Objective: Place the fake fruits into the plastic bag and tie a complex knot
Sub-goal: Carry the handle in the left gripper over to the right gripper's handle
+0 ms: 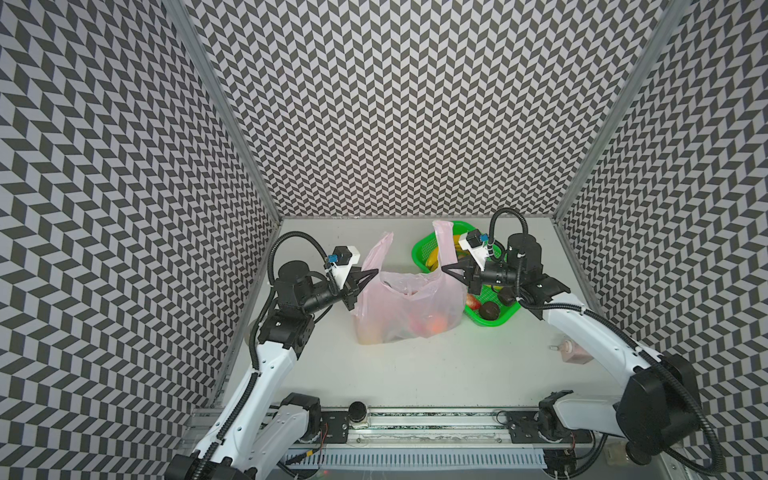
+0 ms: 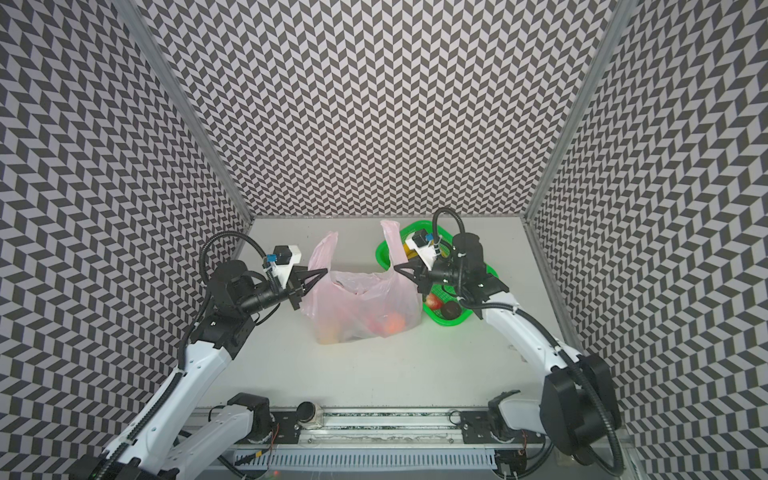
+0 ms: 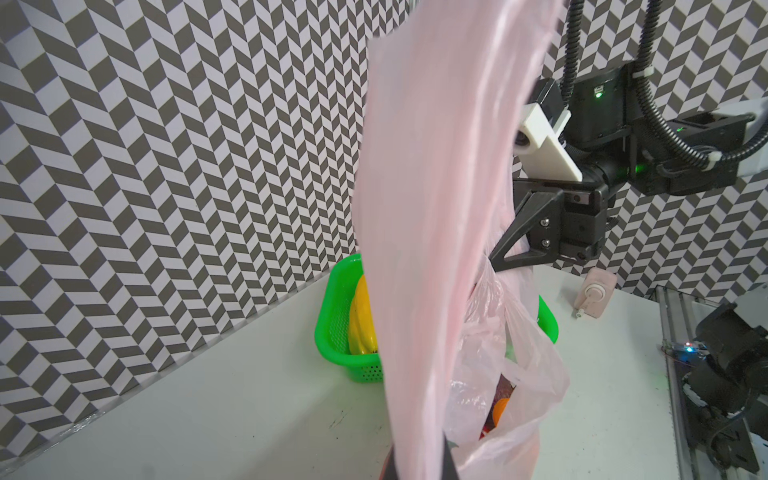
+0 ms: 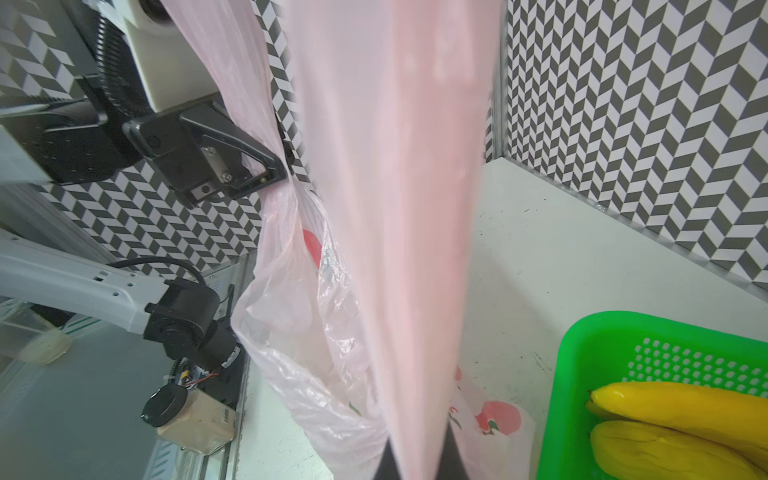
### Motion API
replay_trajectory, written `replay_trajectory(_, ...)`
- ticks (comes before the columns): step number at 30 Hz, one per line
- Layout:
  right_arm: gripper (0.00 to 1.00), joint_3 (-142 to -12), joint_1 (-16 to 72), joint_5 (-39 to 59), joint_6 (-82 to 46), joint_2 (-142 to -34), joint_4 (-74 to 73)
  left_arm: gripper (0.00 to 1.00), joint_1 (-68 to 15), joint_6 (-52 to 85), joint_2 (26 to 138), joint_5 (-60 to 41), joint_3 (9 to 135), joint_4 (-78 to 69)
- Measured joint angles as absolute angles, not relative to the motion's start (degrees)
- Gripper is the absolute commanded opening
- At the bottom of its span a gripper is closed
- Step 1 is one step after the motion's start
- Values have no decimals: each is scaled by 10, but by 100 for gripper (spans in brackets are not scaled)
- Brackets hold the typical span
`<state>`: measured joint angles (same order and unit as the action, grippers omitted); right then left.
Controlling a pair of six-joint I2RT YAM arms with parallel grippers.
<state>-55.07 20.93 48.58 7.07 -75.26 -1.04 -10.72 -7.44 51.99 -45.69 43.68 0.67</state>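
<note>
Plastic bag [image 3: 436,187] handles pinched by left claw [image 1: 375,272], right claw [image 1: 444,268], green basket [image 1: 490,323] just beside

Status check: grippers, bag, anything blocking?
Left gripper and right gripper each shut on a handle of the thin pale-pink plastic bag. Handles apart, no knot. Yellow bananas, dark balls sit in bright green mesh basket beside bag.

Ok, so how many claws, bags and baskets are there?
Claws: 2, the left claw and the right claw
Pink bag: 1
Green basket: 1
Total: 4
</note>
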Motion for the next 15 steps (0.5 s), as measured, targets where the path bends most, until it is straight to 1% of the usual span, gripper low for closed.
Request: replay_trajectory(15, 0, -569, 213, 472, 127, -777, 25, 0, -107, -188, 557, -492, 471, 65)
